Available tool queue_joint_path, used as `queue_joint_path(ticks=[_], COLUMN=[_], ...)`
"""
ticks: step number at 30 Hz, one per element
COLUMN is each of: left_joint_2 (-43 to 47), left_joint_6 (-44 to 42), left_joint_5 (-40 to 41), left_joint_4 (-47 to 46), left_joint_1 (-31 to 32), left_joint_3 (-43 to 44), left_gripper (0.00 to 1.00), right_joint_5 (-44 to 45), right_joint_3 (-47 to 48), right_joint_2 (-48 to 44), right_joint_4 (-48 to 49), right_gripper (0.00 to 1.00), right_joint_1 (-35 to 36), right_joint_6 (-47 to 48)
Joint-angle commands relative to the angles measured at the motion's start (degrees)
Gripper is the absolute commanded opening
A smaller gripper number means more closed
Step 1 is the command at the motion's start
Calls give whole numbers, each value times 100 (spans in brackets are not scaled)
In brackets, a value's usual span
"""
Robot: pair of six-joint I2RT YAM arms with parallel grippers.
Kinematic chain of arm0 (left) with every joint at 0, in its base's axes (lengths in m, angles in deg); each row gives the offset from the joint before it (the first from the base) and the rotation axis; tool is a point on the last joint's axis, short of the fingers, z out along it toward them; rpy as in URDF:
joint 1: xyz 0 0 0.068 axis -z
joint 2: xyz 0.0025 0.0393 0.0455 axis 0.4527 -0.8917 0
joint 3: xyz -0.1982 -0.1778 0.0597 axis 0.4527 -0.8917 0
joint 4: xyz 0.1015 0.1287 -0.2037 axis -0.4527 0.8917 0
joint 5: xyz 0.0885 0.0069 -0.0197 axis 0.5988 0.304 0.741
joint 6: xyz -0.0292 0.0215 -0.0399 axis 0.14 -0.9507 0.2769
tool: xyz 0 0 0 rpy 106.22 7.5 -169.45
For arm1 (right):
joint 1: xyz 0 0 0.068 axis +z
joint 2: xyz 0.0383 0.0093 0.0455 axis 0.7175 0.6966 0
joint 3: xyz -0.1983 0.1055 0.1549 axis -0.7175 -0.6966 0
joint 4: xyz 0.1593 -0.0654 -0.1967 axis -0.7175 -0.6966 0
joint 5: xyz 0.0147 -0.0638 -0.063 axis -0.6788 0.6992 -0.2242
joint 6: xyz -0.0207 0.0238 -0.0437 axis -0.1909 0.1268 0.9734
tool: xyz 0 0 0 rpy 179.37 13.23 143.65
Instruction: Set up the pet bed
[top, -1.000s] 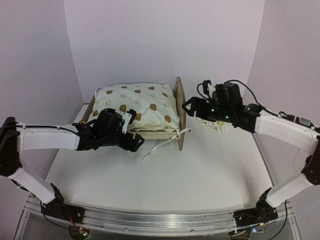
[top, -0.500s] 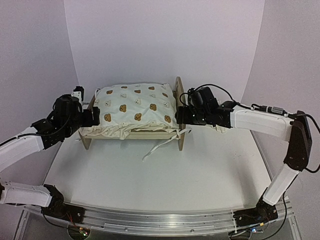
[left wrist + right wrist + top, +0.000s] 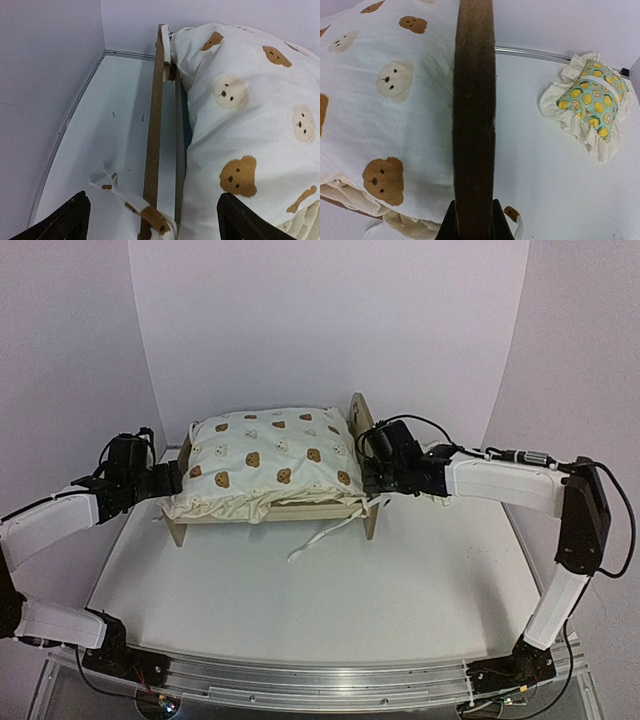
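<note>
Where the table [image 3: 330, 590] meets the left wall, the left gripper [image 3: 166, 481] hangs at the left end of the pet bed [image 3: 357, 418], jaws spread wide. In the left wrist view its two dark fingertips [image 3: 70, 220] sit at the lower corners, and the left end board [image 3: 154, 125] runs up edge-on between them. The board is inside the gap, but neither fingertip is seen touching it. The right-hand fingertip lies against or just over the bulge of the cream bear-print cushion [image 3: 240, 115]; I cannot tell which. A bear-print tie [image 3: 137, 212] trails off the foot of that board onto the table.

The bed stands toward the back of the table, left of centre, long side facing the arms. The cushion fills it from one arched board to the other and swells above the side rail. A loose white ribbon [image 3: 320, 537] dangles from the near right corner onto the table.

At the right end, the right gripper [image 3: 369, 476] is clenched on the right end board [image 3: 474, 100]. The right wrist view shows the board's dark edge rising straight up from between the fingers [image 3: 451, 222], which press it from both sides, cushion to its left. Right of the board, well apart on the bare table, lies a small lemon-print pillow [image 3: 592, 100] with a cream frill.
</note>
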Motion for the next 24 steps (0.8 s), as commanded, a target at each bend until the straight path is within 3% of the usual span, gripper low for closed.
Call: queue_joint_path(ticks=[1, 10, 18, 19, 21, 24], left_joint_2=[-59, 133, 328, 344, 369, 454], left_joint_6=[52, 100, 49, 27, -10, -62], left_joint_5=[-650, -1817, -1695, -1669, -1660, -1659], left_joint_4=[-256, 153, 529, 544, 571, 649], left_joint_1=[3, 114, 690, 733, 781, 814], left_joint_3=[73, 268, 347, 328, 302, 266], left_gripper=[85, 77, 76, 76, 76, 77], right_joint_5=[288, 1452, 2100, 2107, 2120, 2121], right_joint_3=[-264, -1520, -2537, -2582, -2521, -2209], right_joint_2=[-501, -1859, -3284, -3385, -3492, -3616], right_joint_4=[34, -247, -902, -957, -1141, -1466], right_gripper=[0, 0, 2, 7, 30, 50], right_joint_1=[-28, -29, -30, -33, -30, -31], right_joint_6=[43, -201, -584, -572, -495, -329])
